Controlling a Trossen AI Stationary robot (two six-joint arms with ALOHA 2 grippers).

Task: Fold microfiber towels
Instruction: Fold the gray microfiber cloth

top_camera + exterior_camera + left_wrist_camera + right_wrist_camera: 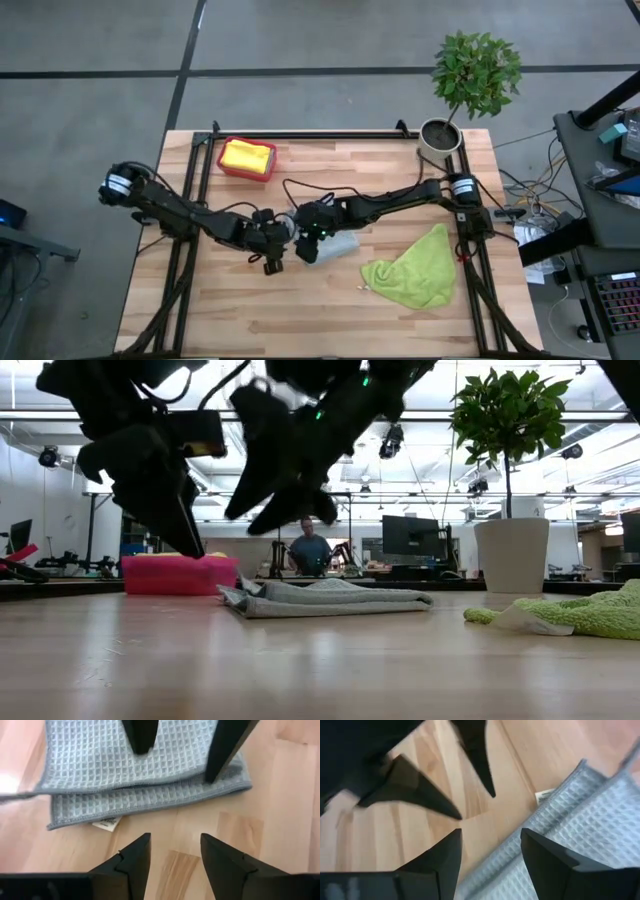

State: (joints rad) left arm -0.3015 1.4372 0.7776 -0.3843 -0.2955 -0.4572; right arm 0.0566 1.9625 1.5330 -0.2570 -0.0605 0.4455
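Observation:
A grey microfiber towel (338, 246) lies folded in layers, flat on the wooden table's middle, with a white tag (105, 824) sticking out at one edge. My left gripper (172, 854) hovers open just off the towel's left edge, above bare wood. My right gripper (490, 851) hangs open over that same edge; its two fingers (140, 736) show above the cloth in the left wrist view. In the low view both grippers, left (192, 540) and right (290, 512), are clear of the towel (325, 598). A lime green towel (412, 270) lies crumpled at the right.
A pink-red bin (247, 158) holding a yellow towel stands at the far left of the table. A potted plant (441, 137) stands at the far right corner. A person shows in the room beyond the table (310, 550). Bare wood lies along the near edge.

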